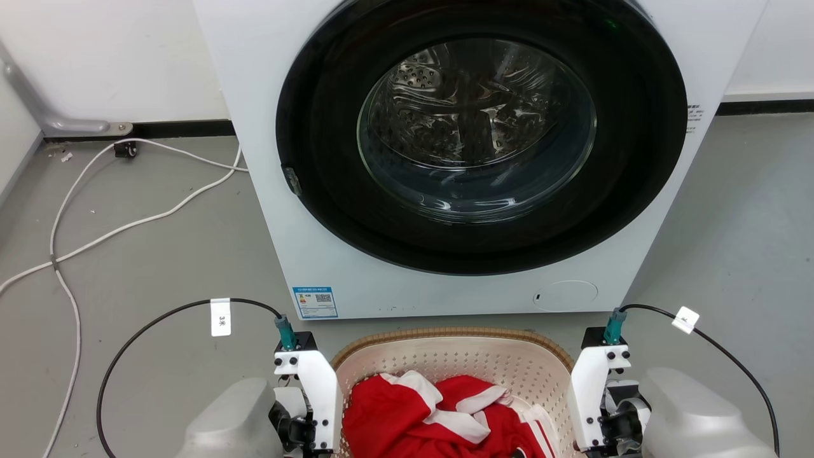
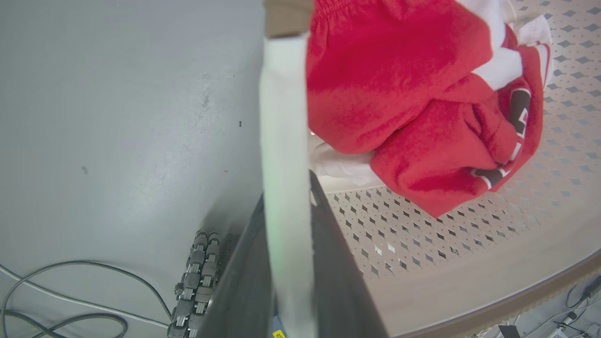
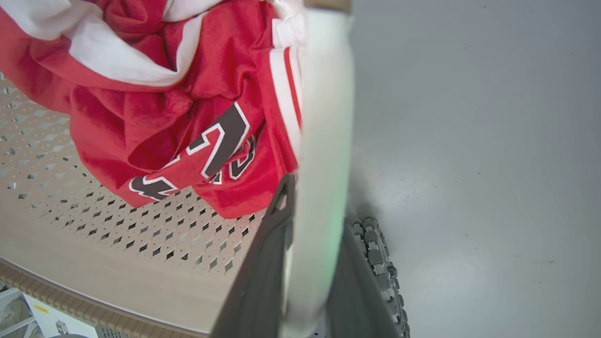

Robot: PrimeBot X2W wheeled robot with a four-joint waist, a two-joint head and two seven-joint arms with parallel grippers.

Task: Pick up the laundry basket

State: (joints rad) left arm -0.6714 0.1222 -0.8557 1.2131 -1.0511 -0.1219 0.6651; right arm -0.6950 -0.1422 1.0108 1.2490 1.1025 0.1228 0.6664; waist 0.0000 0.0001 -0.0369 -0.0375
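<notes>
The laundry basket (image 1: 489, 364), cream-white and perforated with a brown woven-look rim, stands on the floor at the bottom of the head view. It holds red-and-white clothes (image 1: 407, 410). My left gripper (image 2: 286, 188) straddles the basket's left wall (image 2: 284, 117), one dark finger (image 2: 335, 263) inside and one outside, shut on it. At the opposite side my right gripper (image 3: 317, 202) clamps the right wall (image 3: 324, 117) the same way, with a finger (image 3: 258, 281) inside beside the red jersey (image 3: 188, 122). In the head view both fingertips are hidden below the wrists.
A white front-loading washing machine (image 1: 470, 152) with its round dark door shut stands just beyond the basket. White cables (image 1: 127, 222) trail over the grey floor at the left. A roller wheel of my base (image 2: 192, 277) sits close outside the basket's left wall, another (image 3: 375, 263) outside the right.
</notes>
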